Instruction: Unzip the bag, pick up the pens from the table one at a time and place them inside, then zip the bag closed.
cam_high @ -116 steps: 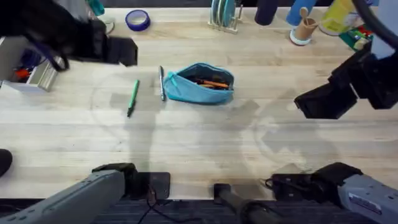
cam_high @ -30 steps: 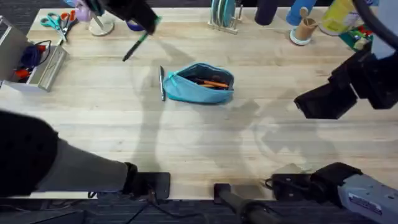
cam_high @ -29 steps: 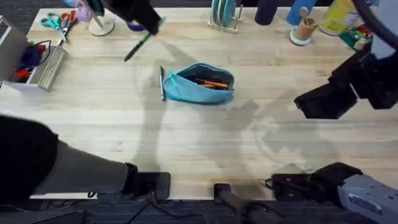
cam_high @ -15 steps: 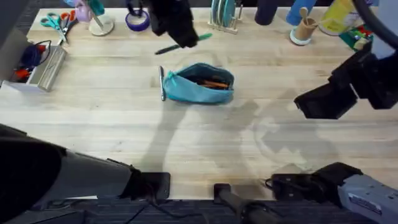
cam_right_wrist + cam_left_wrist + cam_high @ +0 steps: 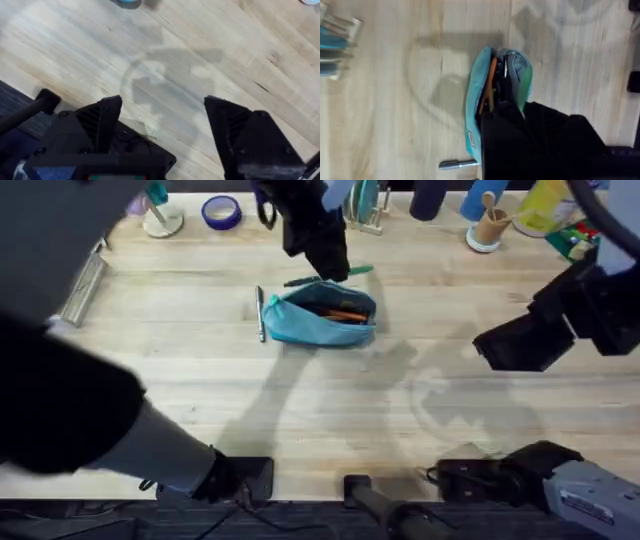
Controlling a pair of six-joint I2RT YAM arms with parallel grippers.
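You have the table (image 5: 300, 410) broad and pale under everything, and on it the bag (image 5: 322, 315) lies unzipped near the middle, its mouth gaping with the orange pen (image 5: 345, 314) already inside; your left arm, which a second ago was just behind and slightly left of the bag with the green pen, has swung across and now hangs just above the bag's far rim; the left gripper (image 5: 335, 268) is clamped on the green pen (image 5: 330, 277), which lies almost level over the opening instead of slanting in the air as it did; in the left wrist view the same bag (image 5: 477, 107) sits right under the fingers, so I judge you are lined up to tip the pen in and let go; the right gripper (image 5: 162, 117) has not moved, parked well apart at the right with its jaws spread wide and empty; the dark grey pen (image 5: 261, 313) remains on the wood, touching the bag's left end, so that one is left to fetch before you zip.
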